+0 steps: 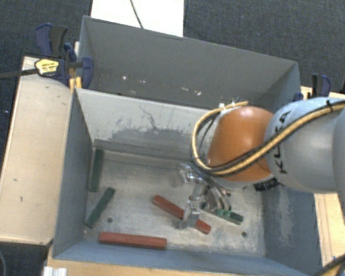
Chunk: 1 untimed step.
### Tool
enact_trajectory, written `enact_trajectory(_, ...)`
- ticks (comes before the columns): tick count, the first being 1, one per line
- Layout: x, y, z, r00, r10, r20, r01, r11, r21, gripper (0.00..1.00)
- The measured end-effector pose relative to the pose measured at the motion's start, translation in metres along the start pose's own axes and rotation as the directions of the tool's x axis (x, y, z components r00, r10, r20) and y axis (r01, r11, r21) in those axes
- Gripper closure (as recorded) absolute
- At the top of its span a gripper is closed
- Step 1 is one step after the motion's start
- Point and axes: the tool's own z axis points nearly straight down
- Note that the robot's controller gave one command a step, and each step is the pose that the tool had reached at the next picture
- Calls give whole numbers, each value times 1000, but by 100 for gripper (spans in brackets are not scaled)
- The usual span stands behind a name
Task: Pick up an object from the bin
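Red-brown stick [165, 204]: we see it lying slantwise on the bin floor, right of the centre. Its left end points to the upper left and its right end to the lower right.
Gripper [190, 221]: it stands low on the floor at the middle of the red-brown stick. The stick passes beneath its tip and shows on both sides.
Stick against gripper: the longer visible part lies to the gripper's left and a short stub to its right. The tip appears to touch the stick.
Grip state: we cannot tell whether it is clenched or released, since the tip and the stick overlap.
Orange cover [240, 141]: it sits on the wrist above the gripper, ringed by looping cables [200, 146]. The arm enters from the right of the frame.
Small green piece [232, 217]: it lies just right of the gripper, near the stick's right end.
Longer red-brown bar [133, 241]: it lies level along the bottom edge of the floor, lower left of the gripper and apart from it.
Upright green bar [96, 169]: it lies against the left wall.
Slanted green bar [100, 207]: we find it below the upright green bar, in the lower left.
Bin [183, 71]: grey metal.
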Motion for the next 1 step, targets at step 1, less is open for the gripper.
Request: enact_trajectory(1, -1, 6, -3, 1000, 0, 3, 0, 1000, -4, 100)
